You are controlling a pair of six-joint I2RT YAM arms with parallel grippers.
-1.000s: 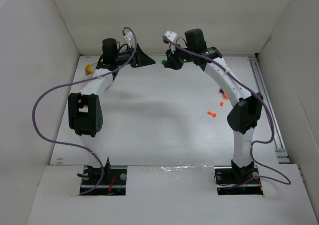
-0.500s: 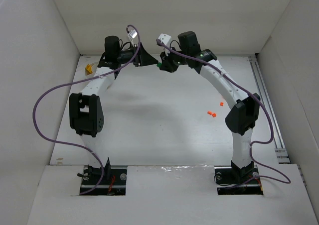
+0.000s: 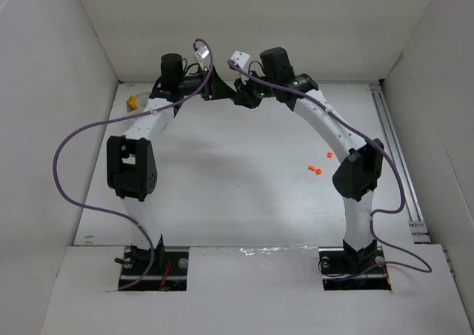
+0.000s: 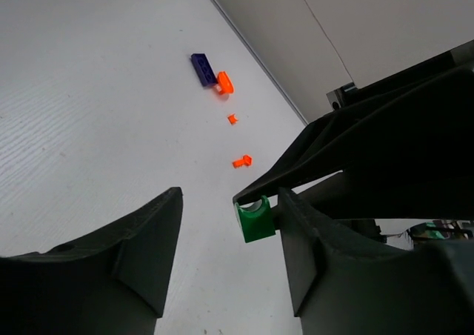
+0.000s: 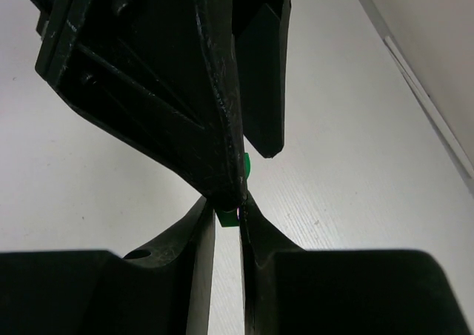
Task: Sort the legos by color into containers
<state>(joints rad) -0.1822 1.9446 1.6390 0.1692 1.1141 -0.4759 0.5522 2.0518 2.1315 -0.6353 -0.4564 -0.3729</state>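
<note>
My right gripper (image 5: 226,210) is shut on a small green lego (image 5: 227,217), held above the table at the far middle. My left gripper (image 4: 229,201) is open and faces it nose to nose. In the left wrist view the green lego (image 4: 255,220) hangs between my left fingers, close beside the right one (image 4: 318,253). From above, the left gripper (image 3: 221,89) and the right gripper (image 3: 241,96) meet tip to tip. A dark blue lego (image 4: 201,69) and orange legos (image 4: 224,83) lie on the table beyond. The white bowl is partly in view at the far left, behind the left arm.
Two orange legos (image 3: 316,170) lie on the table right of middle, near the right arm's elbow (image 3: 360,173). A yellow piece (image 3: 133,101) sits at the far left by the wall. White walls enclose the table on three sides.
The right gripper has carried the green lego leftward and the left gripper has swung rightward, so the two now meet with the lego between the left fingers.
</note>
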